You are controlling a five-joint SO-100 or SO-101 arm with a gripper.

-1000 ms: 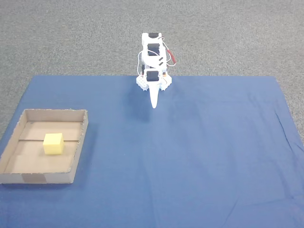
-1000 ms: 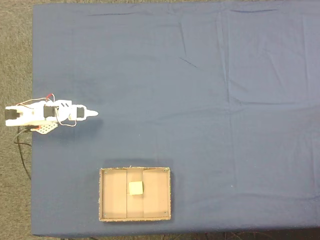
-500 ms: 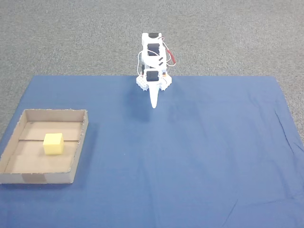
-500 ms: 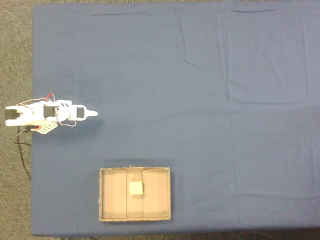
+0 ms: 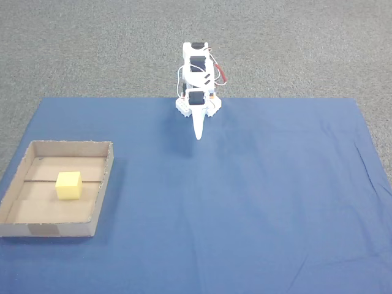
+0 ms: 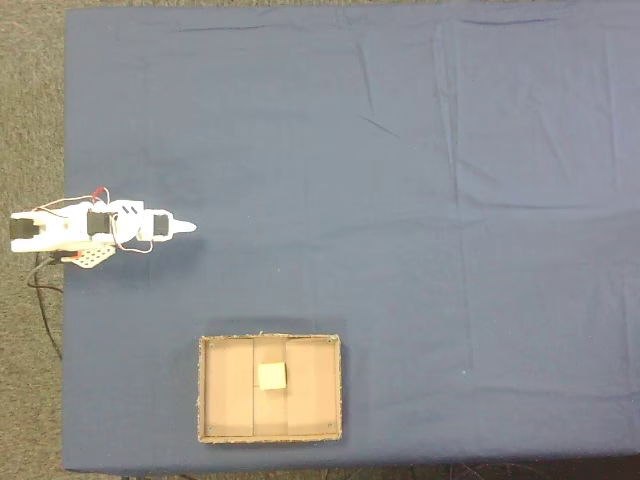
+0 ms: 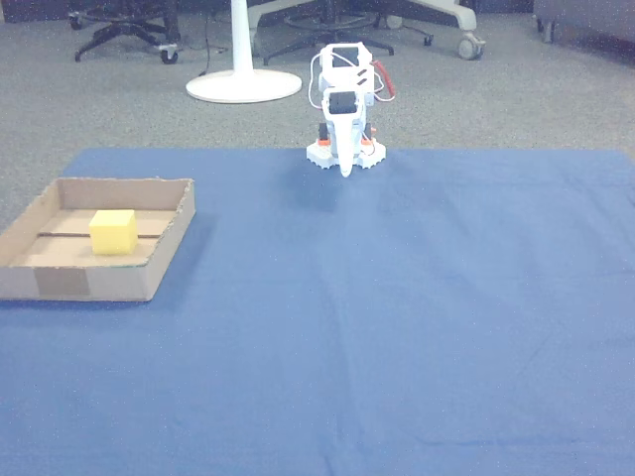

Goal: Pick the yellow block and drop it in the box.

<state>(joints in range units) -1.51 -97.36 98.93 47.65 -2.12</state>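
The yellow block [image 5: 68,185] [image 6: 272,376] [image 7: 113,231] rests on the floor of the box [image 5: 101,197] [image 6: 310,385] [image 7: 149,273], a shallow brown cardboard tray, right on the seam. The white arm is folded up at the cloth's edge, far from the box. Its gripper [image 5: 198,136] [image 6: 190,228] [image 7: 344,172] is shut, fingers together in a narrow point, holding nothing.
A blue cloth [image 5: 257,202] [image 6: 400,200] [image 7: 397,317] covers the work surface, with grey carpet around it. In the other view a white stand base [image 7: 243,84] and chair legs [image 7: 119,35] stand behind the arm. Cables [image 6: 45,300] trail from the arm base.
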